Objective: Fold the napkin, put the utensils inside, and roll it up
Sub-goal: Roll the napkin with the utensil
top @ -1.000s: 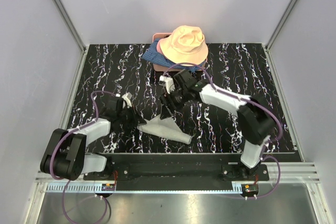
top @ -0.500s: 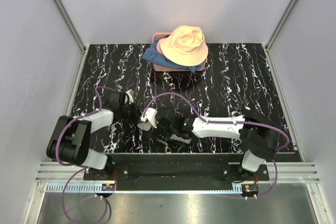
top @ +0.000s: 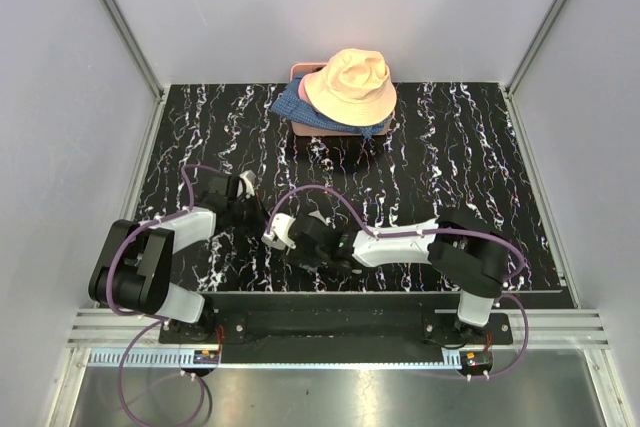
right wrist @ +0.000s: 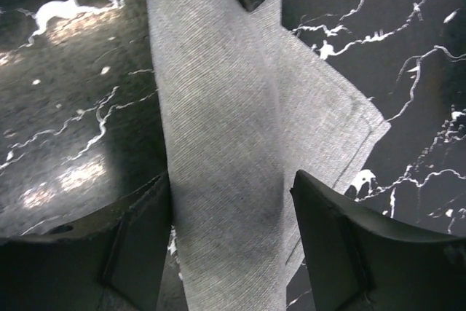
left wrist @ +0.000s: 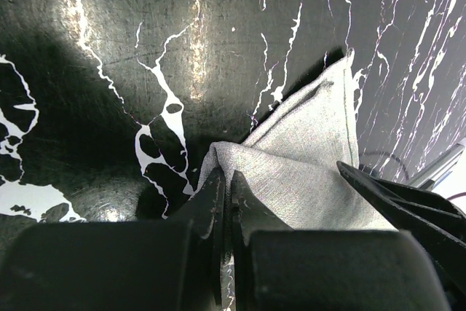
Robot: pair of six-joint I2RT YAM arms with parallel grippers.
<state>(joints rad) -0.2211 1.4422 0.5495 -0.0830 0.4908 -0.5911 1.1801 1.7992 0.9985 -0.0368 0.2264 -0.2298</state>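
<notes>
The light-grey napkin (left wrist: 306,158) lies folded into a narrow strip (right wrist: 218,129) on the black marbled table, near the front edge. My left gripper (left wrist: 224,180) is shut on one of its corners, low at the front left (top: 256,215). My right gripper (right wrist: 229,209) stands open and straddles the strip, one finger (right wrist: 138,238) at its edge and the other (right wrist: 342,231) a little clear of it. From above, the right arm reaches left across the front and its gripper (top: 308,245) covers most of the napkin. The utensils are out of view.
A peach bucket hat (top: 350,82) sits on blue patterned fabric (top: 292,102) over a pink box (top: 298,71) at the back centre. The table's front edge (top: 380,292) runs just in front of the right forearm. Grey walls close in both sides.
The right arm has moved down and slightly towards the front over the napkin, and now hides it from above. The left gripper has kept its hold and barely moved.
</notes>
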